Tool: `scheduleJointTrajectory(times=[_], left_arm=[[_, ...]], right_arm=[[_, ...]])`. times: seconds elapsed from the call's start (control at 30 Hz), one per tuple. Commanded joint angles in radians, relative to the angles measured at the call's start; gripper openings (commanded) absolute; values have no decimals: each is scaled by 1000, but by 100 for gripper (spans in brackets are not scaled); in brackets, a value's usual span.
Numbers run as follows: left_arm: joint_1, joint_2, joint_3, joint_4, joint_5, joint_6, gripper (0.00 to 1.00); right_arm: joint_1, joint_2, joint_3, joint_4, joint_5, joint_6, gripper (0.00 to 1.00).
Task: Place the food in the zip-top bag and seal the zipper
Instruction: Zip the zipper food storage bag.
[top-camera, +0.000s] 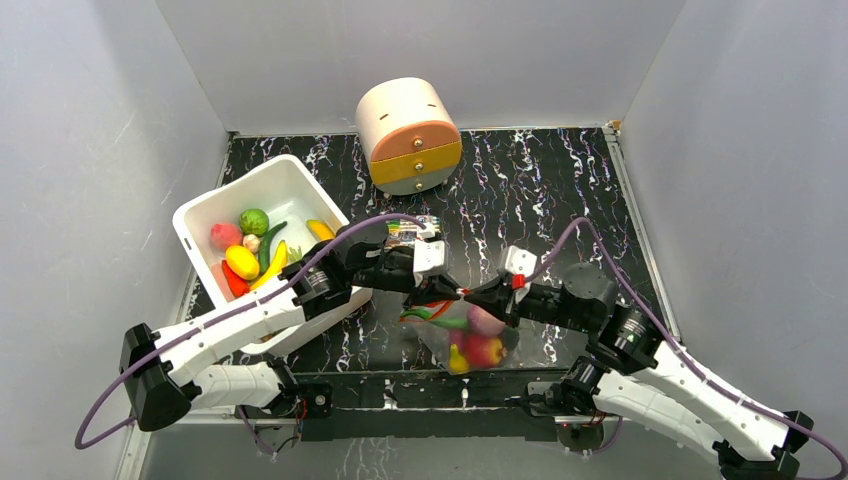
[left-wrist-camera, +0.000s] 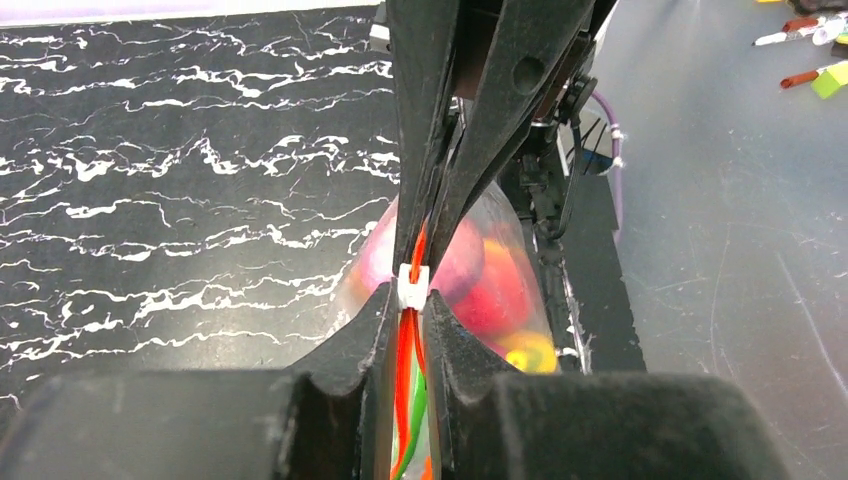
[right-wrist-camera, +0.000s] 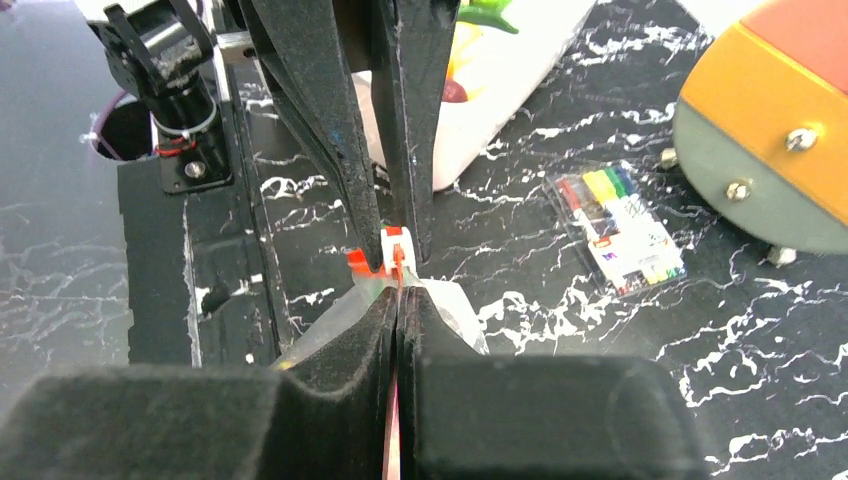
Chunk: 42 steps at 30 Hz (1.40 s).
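The zip-top bag (top-camera: 470, 340) hangs low between my two grippers near the table's front edge, with red, yellow and purple food (top-camera: 482, 349) inside. Its red-orange zipper (left-wrist-camera: 406, 350) runs between the left gripper's (left-wrist-camera: 412, 300) jaws, which are starting to open around it just behind a small white slider (left-wrist-camera: 413, 285). From the other side the right gripper (right-wrist-camera: 398, 295) is shut on the same strip (right-wrist-camera: 392, 440), tip to tip with the left gripper (top-camera: 448, 288) at the slider (right-wrist-camera: 395, 245). More food (top-camera: 245, 255) lies in the white bin (top-camera: 290, 185).
A round cream drawer unit (top-camera: 408, 135) with orange and yellow fronts stands at the back. A flat pack of coloured pens (right-wrist-camera: 620, 225) lies on the black marbled table (top-camera: 560, 200) between the bin and the drawers. Grey walls close in on both sides.
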Motion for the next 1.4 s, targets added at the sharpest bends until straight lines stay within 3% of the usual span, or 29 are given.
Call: scheduleJointTrajectory(times=[0.0, 0.2, 0.5, 0.63, 0.7, 0.73, 0.8, 1.07, 1.37], left_arm=[[3, -64, -36, 6, -49, -42, 22], [3, -75, -32, 103, -33, -91, 53], [3, -66, -32, 210, 61, -117, 60], [4, -68, -42, 228, 90, -114, 52], [2, -60, -37, 223, 100, -108, 40], [2, -55, -34, 217, 102, -105, 26], [2, -46, -27, 200, 100, -95, 10], [3, -84, -70, 111, 34, -52, 8], [3, -98, -91, 87, 27, -45, 7]], right_arm=[[2, -88, 4, 168, 2, 26, 0], [2, -84, -22, 181, -48, 40, 0], [2, -61, -14, 190, -63, 41, 0], [2, -60, -26, 205, -64, 49, 0], [3, -58, -27, 212, -66, 50, 0], [3, -56, -27, 213, -65, 51, 0], [2, -52, -27, 217, -58, 55, 0], [2, -157, -70, 311, 36, 107, 0], [3, -169, -60, 271, 36, 93, 0]])
